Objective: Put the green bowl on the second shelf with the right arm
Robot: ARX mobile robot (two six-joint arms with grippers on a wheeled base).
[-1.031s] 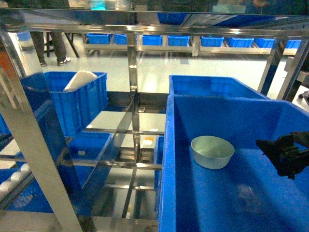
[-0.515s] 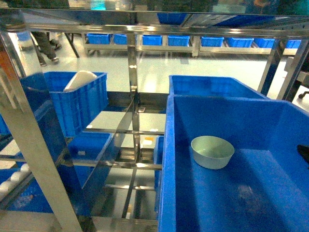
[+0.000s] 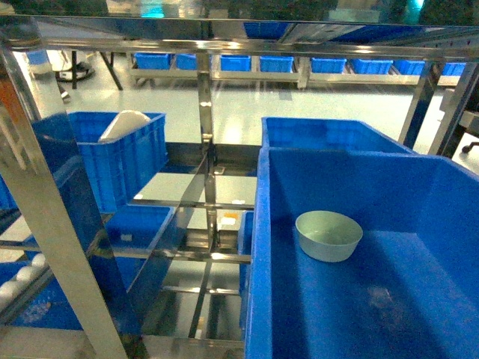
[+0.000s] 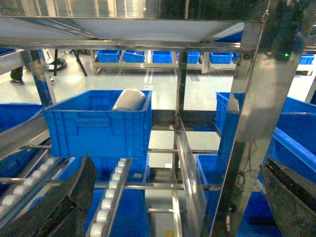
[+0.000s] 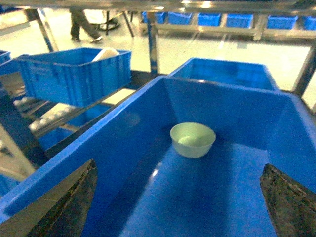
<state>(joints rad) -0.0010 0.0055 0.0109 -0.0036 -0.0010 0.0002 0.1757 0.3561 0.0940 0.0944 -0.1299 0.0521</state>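
Green bowl (image 5: 192,139) upright on floor of big blue crate (image 5: 123,133), untouched. Right gripper (image 5: 177,207) fingers (image 5: 64,207) spread wide at frame bottom corners. Second blue crate (image 5: 74,74) left, holding white object (image 5: 104,53).

Pale glossy floor (image 3: 247,101), streaked with bright reflected light, at twelve o'clock. Beyond it, a long low bench (image 3: 299,73) bearing a row of blue bins (image 3: 277,63). At eleven o'clock, dark chair or table legs (image 3: 112,69). At nine o'clock, a blue crate (image 3: 123,161) holding a white domed thing (image 3: 126,123). In the right wrist view, a person's legs (image 5: 84,22) at eleven o'clock.
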